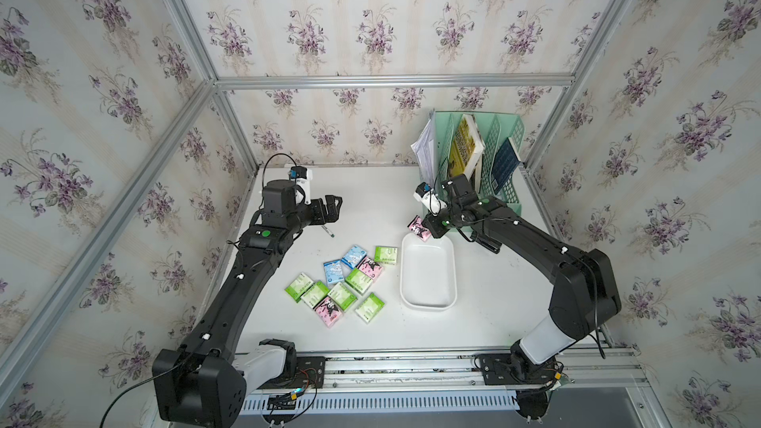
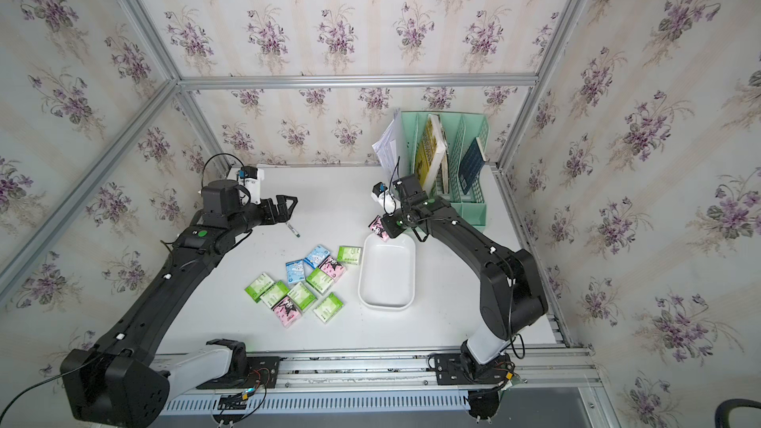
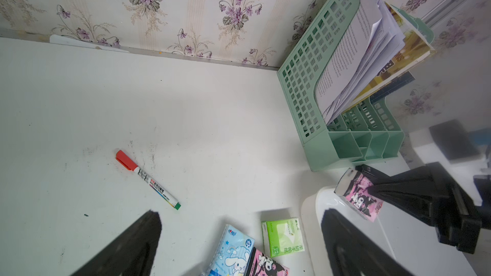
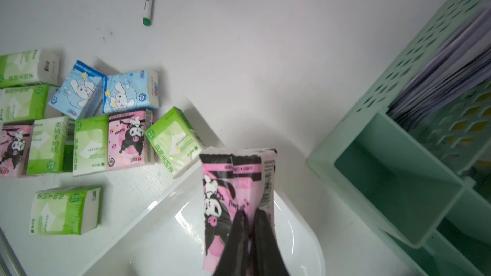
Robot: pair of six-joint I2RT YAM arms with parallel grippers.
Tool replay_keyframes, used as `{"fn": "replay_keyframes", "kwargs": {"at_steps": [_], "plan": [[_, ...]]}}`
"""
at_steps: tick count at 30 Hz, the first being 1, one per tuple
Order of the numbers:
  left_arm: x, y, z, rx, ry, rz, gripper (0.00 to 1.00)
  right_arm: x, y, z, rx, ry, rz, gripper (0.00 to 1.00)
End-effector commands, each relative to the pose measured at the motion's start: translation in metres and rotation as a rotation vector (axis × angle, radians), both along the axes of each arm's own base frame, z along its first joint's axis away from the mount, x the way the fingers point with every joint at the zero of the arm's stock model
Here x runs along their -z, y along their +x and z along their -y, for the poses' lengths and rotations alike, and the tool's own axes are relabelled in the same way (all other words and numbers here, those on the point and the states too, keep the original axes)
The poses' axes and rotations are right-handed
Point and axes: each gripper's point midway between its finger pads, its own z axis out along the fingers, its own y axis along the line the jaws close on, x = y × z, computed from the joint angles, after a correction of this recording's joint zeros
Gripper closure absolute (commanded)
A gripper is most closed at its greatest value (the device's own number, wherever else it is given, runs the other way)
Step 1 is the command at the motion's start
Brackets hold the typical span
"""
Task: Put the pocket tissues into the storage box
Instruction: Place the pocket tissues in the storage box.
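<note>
Probably light, squashy and slick: pink tissue packet point(image 4: 225, 189) pinched narrowly across its flat faces by right gripper point(image 4: 251, 213) over storage box point(image 4: 148, 209).

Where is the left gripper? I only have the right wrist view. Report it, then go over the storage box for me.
Observer: The left gripper hangs open near the red-capped white marker pen, over the far left part of the white table.
Operator: Now the whole box. Tell me what is in it.
Observer: The shallow white plastic storage box is empty from end to end.
Operator: Place my packet against it.
Observer: The pink plastic-wrapped tissue packet with the black cartoon figure hangs above the box's far end, the end away from the arm bases.
</note>
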Motion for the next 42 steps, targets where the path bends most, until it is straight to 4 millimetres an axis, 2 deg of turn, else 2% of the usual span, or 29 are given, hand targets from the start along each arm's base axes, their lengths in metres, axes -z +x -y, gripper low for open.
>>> {"fn": "replay_keyframes", "kwargs": {"at_steps": [1,4,10,11,17,21,25,27,30,34,39,42], "plan": [[-0.009,0.003,0.003,0.013,-0.006,0.032,0.01,0.018,-0.008,0.004,-0.030,-0.032,-0.036,1.00],[-0.007,0.002,0.002,0.011,-0.003,0.030,0.01,0.039,-0.015,0.003,-0.040,-0.071,-0.065,1.00],[-0.006,-0.006,-0.005,-0.005,0.035,0.031,0.01,0.055,-0.012,-0.003,-0.048,-0.095,-0.080,1.00],[-0.006,-0.007,-0.006,-0.010,0.038,0.034,0.01,0.058,-0.019,-0.015,-0.081,-0.106,-0.084,1.00],[0.000,-0.010,-0.008,-0.020,0.045,0.025,0.01,0.075,-0.015,-0.026,-0.071,-0.138,-0.099,0.94],[0.001,-0.009,-0.007,-0.015,0.043,0.026,0.01,0.080,-0.008,-0.028,-0.029,-0.156,-0.132,0.79],[-0.001,-0.008,-0.007,-0.014,0.047,0.028,0.01,0.074,-0.002,-0.025,0.010,-0.162,-0.114,0.55],[-0.001,-0.008,-0.007,-0.012,0.046,0.028,0.01,0.067,-0.002,-0.025,0.025,-0.152,-0.109,0.49],[0.000,-0.008,-0.007,-0.012,0.043,0.027,0.01,0.058,-0.006,-0.022,0.058,-0.134,-0.117,0.46],[0.001,-0.006,-0.006,-0.013,0.038,0.027,0.01,0.060,-0.018,-0.013,0.114,-0.136,-0.173,0.46],[0.002,-0.004,-0.005,-0.012,0.031,0.020,0.01,0.087,-0.039,-0.003,0.175,-0.153,-0.295,0.63],[0.001,-0.003,-0.004,-0.008,0.030,0.020,0.01,0.098,-0.040,0.002,0.224,-0.126,-0.337,0.64]]}}
